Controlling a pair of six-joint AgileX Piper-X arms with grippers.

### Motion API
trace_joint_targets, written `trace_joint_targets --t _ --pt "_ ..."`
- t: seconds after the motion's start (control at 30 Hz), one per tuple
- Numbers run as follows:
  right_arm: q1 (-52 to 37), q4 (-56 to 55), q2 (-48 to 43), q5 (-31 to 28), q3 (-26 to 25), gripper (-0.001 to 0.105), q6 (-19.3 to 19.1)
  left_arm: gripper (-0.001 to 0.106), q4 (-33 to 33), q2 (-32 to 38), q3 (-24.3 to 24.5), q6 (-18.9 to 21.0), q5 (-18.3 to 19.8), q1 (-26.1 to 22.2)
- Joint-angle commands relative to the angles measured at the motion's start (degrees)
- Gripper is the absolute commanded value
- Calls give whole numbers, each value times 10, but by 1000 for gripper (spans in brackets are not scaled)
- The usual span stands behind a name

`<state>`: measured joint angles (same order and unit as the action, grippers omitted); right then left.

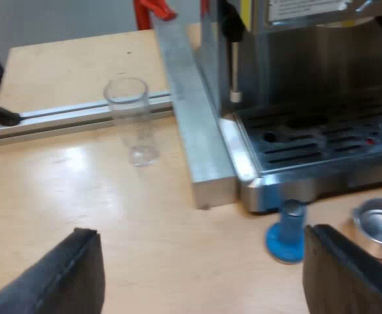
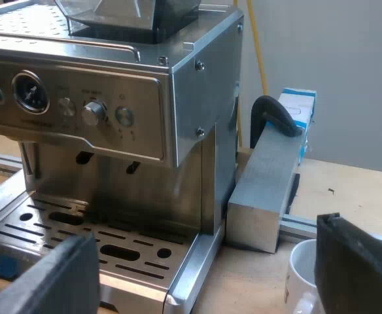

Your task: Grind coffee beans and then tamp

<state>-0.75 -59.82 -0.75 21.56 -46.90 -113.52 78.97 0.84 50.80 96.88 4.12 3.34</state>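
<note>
I'm judging nothing started: holder (image 1: 377, 226) lying loose beside blue tamper (image 1: 286, 234), machine (image 2: 112, 118) at 12 o'clock; grinding, tamping pending. Left, right jaws gaping wide, empty.

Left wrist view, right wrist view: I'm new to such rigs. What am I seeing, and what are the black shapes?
Each picture comes from a camera riding on one arm, looking past that arm's gripper. The black shapes are its two fingers. The left gripper is open and holds nothing; beyond it on the table are a measuring glass, a blue tamper and a metal holder by the espresso machine. The right gripper, also open and empty, faces the machine's front, with the bean hopper on top and a white mug near one finger.
</note>
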Motion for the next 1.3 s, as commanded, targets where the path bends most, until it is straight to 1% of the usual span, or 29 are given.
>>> trace_joint_targets --t 0.03,0.2,0.33,0.4,0.6,0.73,0.77,0.87,1.1,1.23,1.3 --pt "-3 4 -24 6 10 70 -7 65 -40 80 -11 0 -27 0" --pt "-3 4 -24 6 27 70 -7 65 -94 80 -57 0 -26 0" --pt "-3 4 -24 6 43 70 -7 65 -120 80 -88 0 -26 0" --pt "-3 4 -24 6 53 70 -7 65 -142 80 -119 0 -26 0" --pt "-3 4 -24 6 89 70 -7 65 -151 79 -171 0 -26 0" --pt "-3 4 -24 6 112 70 -7 65 -151 79 -189 0 -21 0" --pt "-3 4 -24 6 120 70 -2 65 -153 79 -192 0 -18 0" --pt "-3 4 -24 6 136 70 8 65 -166 79 -191 0 -18 0" --pt "-3 4 -22 8 168 70 8 65 -181 79 -200 0 -18 0" --pt "-3 9 -22 11 170 70 8 65 -191 79 -205 0 -18 0" --pt "-3 9 -22 11 170 70 8 65 -207 79 -214 0 -18 0"
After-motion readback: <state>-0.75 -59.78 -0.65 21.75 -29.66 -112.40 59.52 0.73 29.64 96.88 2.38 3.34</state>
